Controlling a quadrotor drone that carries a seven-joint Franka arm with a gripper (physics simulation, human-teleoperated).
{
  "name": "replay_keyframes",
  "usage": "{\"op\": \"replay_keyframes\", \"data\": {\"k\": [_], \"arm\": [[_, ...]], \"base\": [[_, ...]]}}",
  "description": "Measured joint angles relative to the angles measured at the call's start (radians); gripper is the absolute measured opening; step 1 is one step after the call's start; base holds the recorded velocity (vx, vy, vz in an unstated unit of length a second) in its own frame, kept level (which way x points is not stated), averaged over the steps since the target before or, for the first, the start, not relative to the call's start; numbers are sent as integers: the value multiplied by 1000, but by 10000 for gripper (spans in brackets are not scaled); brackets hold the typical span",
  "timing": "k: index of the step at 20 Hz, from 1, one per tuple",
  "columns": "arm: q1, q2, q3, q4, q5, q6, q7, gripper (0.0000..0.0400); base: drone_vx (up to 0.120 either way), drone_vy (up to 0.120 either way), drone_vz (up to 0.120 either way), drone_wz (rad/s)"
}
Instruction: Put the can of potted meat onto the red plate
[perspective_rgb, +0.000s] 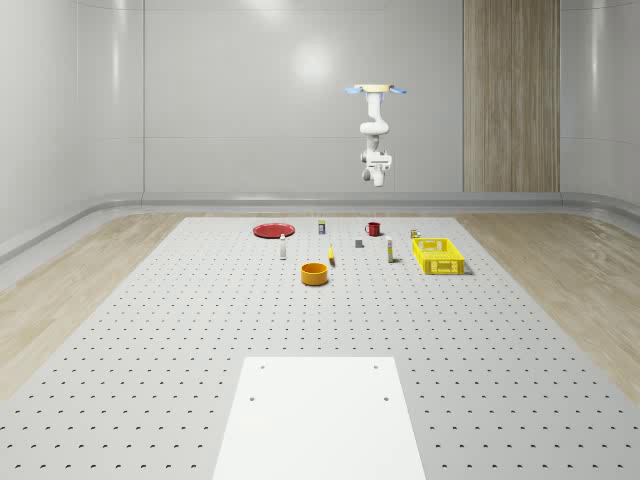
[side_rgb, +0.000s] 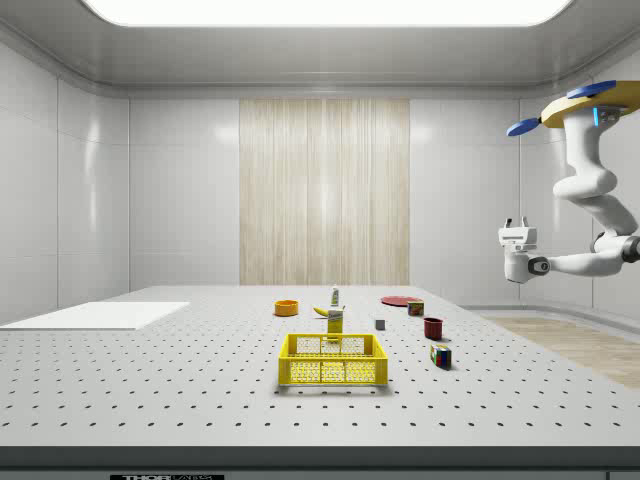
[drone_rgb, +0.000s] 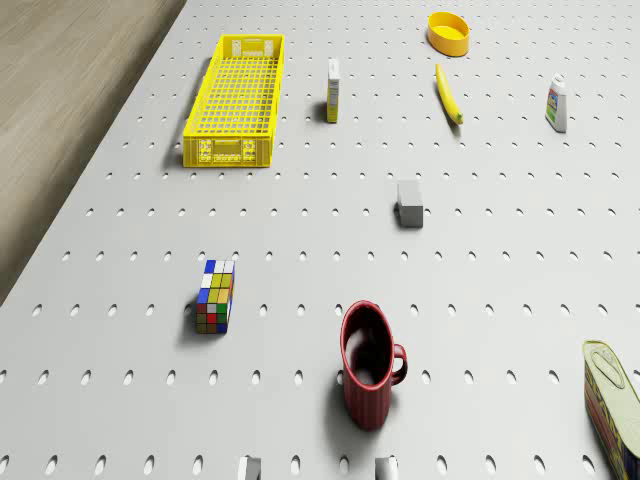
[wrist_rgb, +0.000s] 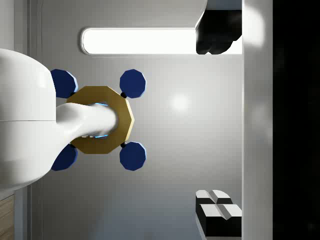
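Task status: not started. In the whole-scene view, from left to right, the flat round red plate (perspective_rgb: 272, 230) lies bare on the perforated grey table (perspective_rgb: 150, 340). The small rectangular can of potted meat (perspective_rgb: 321, 227) stands close to it, near the dark red mug (perspective_rgb: 373, 229). The quadrotor drone (perspective_rgb: 377, 90) hovers high over the table's far edge. The white two-finger gripper (side_rgb: 517, 225) is raised and holds nothing; whether its fingers are spread cannot be determined. Remaining: descend, grasp, carry, release.
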Motion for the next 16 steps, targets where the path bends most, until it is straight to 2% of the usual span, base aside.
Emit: {"op": "replay_keyframes", "data": {"k": [1,8,12,16], "arm": [[-1,1,0,21,0,-19,0,400],[-3,40,2,170,1,-124,-2,400],[-4,65,3,236,2,-162,-2,400],[-5,79,3,273,2,-182,-3,400]], "base": [[0,0,0,0],[0,-120,0,0],[0,-120,0,0],[0,-120,0,0]]}}
